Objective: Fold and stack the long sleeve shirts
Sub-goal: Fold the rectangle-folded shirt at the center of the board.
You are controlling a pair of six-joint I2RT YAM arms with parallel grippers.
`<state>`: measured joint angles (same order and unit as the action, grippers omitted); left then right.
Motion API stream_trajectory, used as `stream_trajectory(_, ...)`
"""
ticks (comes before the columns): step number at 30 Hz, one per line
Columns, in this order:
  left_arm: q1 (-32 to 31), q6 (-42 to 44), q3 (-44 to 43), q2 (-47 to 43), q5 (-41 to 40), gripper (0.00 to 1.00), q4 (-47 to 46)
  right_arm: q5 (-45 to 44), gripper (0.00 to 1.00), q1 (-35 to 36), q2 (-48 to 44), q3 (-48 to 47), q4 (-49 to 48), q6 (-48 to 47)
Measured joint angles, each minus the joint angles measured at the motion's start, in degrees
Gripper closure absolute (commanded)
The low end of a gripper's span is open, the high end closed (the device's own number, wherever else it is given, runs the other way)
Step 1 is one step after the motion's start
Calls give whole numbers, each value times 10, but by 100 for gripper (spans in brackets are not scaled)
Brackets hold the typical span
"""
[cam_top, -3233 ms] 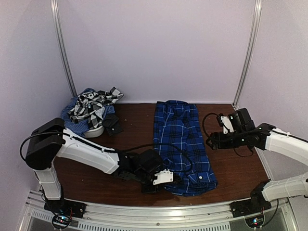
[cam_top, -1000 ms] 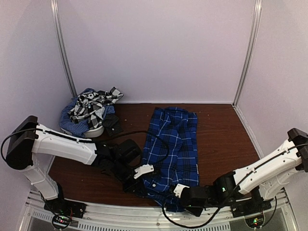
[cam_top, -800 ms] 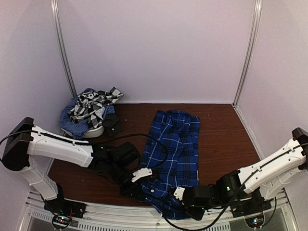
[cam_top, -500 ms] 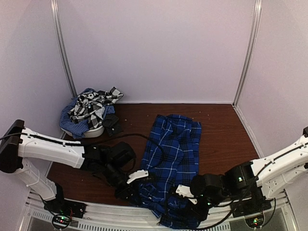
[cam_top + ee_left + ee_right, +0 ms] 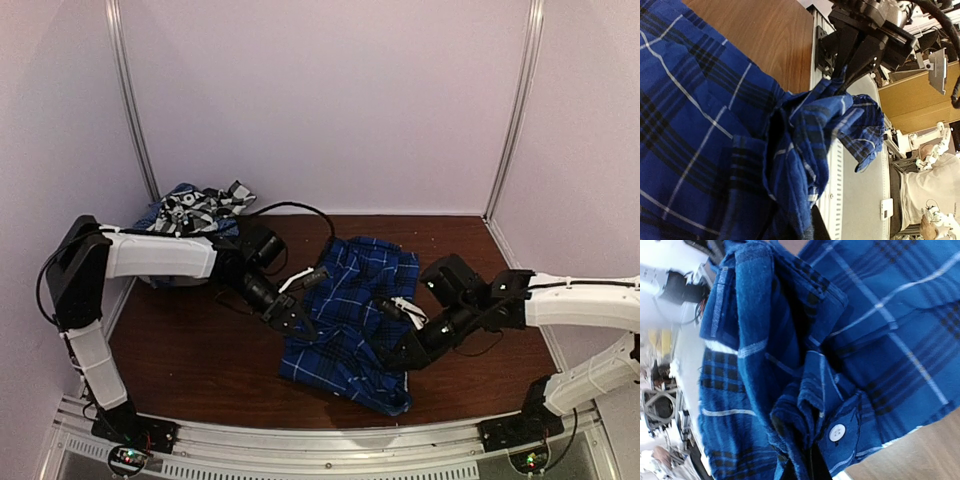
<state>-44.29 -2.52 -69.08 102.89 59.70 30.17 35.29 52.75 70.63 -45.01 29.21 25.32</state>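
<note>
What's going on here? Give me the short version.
Two robot arms are folding a royal-blue plaid shirt on the table. The left fingers and right fingers each pinch bunched cloth on opposite sides of the shirt, around its middle. Its far part lies flat on the wood. Other shirts sit heaped in the far left corner.

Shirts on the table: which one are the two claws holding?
The central royal-blue plaid shirt, pinched by the left gripper and right gripper. The black-and-white plaid shirt lies heaped in the far-left corner, untouched.
</note>
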Motion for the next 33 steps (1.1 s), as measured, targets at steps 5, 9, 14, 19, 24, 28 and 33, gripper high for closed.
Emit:
stream_trajectory(5, 27, 49, -110, 122, 37, 100, 50, 40, 77, -96, 54, -14, 13, -26)
stream_trajectory(9, 54, 63, -140, 169, 43, 100, 81, 60, 61, -156, 90, -21, 9, -41)
stream_trajectory(14, 89, 60, -162, 191, 44, 100, 92, 86, 43, -219, 107, -22, -27, -38)
stream_trajectory(19, 108, 38, -188, 223, 44, 100, 82, 102, 37, -244, 118, -7, -77, -19)
stream_trajectory(24, 117, 4, -189, 238, 44, 100, 67, 91, 34, -266, 113, 13, -97, 0)
stream_trajectory(28, 123, -22, -202, 251, 41, 100, 55, 68, 31, -271, 94, 20, -106, 12)
stream_trajectory(33, 125, -46, -221, 261, 33, 100, 41, 50, 28, -271, 60, 43, -129, 33)
